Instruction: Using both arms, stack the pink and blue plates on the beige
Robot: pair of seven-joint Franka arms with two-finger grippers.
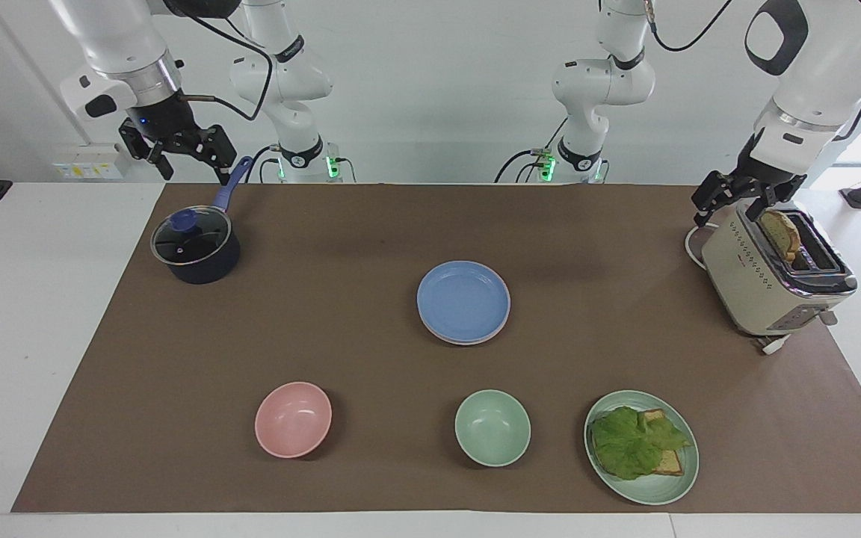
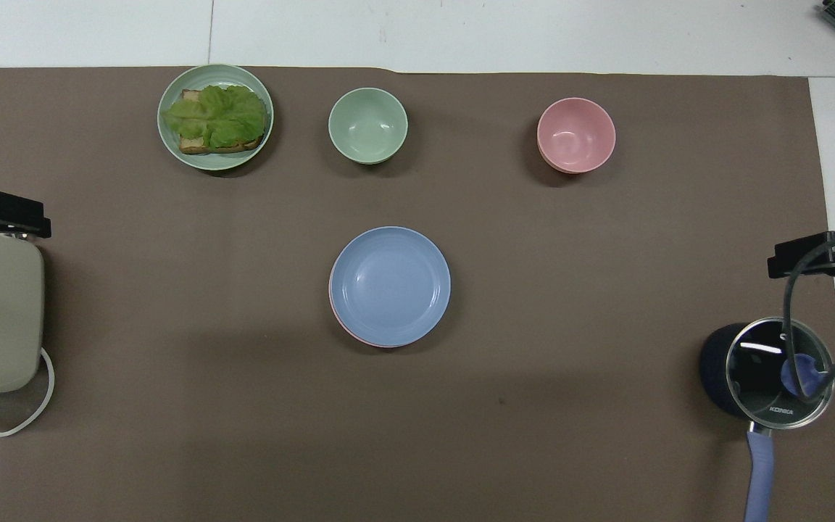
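The right gripper hangs in the air over the mat's end on the right arm's side, about midway along it, beyond the pot on the side away from its handle; its fingers are spread apart and hold nothing. The pot stands under its glass lid on the brown mat near the corner nearest the robots at that end, its blue handle pointing toward the robots.

A pink bowl sits near the mat's edge farthest from the robots. At the middle of the mat lies the blue plate, on top of a stack. A thin sliver of the pink plate shows under its rim. Whether the beige plate lies beneath them cannot be told.

A green bowl stands beside the pink bowl along the same edge, toward the left arm's end. Just beside it is a green plate carrying lettuce on toast.

The toaster stands at the mat's edge at the left arm's end, a slice of bread sticking up from a slot. The left gripper hovers over the toaster's end farthest from the robots, fingers apart and empty.
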